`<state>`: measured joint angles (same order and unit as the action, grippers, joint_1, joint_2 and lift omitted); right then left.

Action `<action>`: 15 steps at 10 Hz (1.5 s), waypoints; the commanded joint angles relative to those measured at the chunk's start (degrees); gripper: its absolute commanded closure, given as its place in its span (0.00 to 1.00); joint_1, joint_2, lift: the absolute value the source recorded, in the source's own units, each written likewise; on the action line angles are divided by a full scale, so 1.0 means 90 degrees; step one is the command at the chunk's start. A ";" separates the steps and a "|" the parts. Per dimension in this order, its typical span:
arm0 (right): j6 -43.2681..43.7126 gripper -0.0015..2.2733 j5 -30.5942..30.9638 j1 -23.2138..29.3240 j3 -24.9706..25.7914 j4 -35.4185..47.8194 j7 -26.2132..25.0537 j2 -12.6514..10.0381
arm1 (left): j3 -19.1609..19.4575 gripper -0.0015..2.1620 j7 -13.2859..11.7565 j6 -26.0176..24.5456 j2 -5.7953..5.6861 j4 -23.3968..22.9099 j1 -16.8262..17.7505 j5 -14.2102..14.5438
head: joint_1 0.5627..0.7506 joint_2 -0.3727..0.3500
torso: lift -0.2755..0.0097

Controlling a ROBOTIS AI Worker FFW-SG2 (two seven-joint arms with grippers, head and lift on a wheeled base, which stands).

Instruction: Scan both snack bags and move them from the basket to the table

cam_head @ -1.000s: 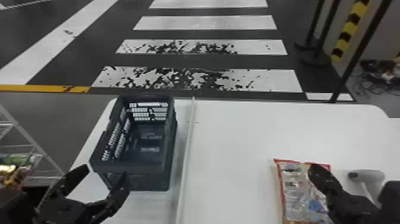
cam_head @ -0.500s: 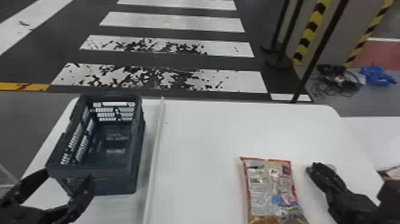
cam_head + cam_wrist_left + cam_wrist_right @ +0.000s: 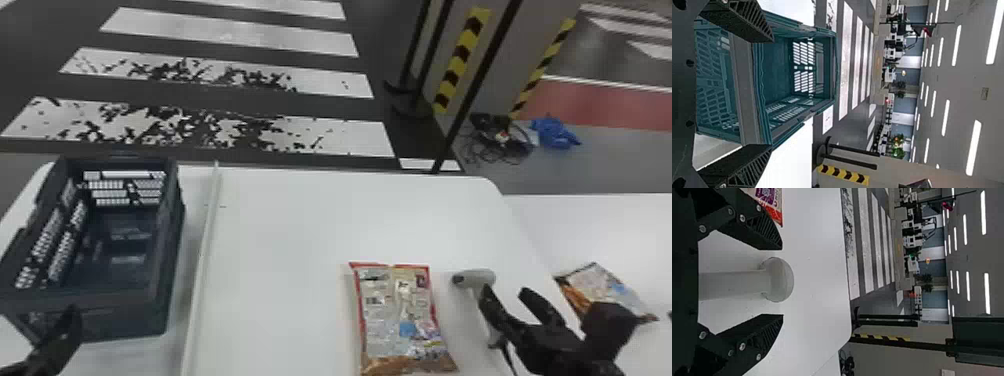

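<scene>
Snack bag (image 3: 400,315) lay on the table (image 3: 280,250) near the scanner (image 3: 479,276), another bag (image 3: 600,285) farther right. The left end effector (image 3: 771,93) was open by the basket (image 3: 100,301); the right end effector (image 3: 782,282), apart around the scanner, probably needed to close for scanning.

On the dark floor we see white crosswalk stripes (image 3: 230,32), two of them patchy with black. To our right, black posts (image 3: 475,87) stand by a grey pillar (image 3: 505,55) edged with yellow-and-black tape (image 3: 458,62). We find tangled cables (image 3: 500,142) beside a blue bundle (image 3: 555,133), near a red floor band (image 3: 600,105). Our left wrist view shows green plants (image 3: 898,152) and ceiling lights (image 3: 973,147) farther off.
</scene>
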<state>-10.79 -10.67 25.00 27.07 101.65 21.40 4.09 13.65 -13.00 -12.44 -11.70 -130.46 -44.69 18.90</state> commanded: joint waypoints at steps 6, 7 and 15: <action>0.0675 0.05 0.0073 -0.0394 -0.0254 -0.1314 0.0025 0.0248 | 0.0017 0.01 0.0000 0.0000 -0.0008 0.0052 -0.0005 0.0010 | 0.70 0.22 | 0.62; 0.0773 0.11 0.0122 -0.0512 -0.0254 -0.1607 0.0083 0.0297 | 0.0017 0.01 -0.0010 0.0000 -0.0008 0.0042 -0.0005 0.0010 | 0.70 0.22 | 0.62; 0.0539 0.99 -0.0269 -0.0209 -0.0029 -0.0962 0.0406 0.0287 | -0.0002 0.01 -0.0010 0.0000 0.0002 0.0042 0.0024 0.0010 | 0.70 0.21 | 0.62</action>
<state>-5.12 -12.17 22.55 26.24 91.59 25.11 6.97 13.55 -13.10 -12.44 -11.66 -130.02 -44.48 18.98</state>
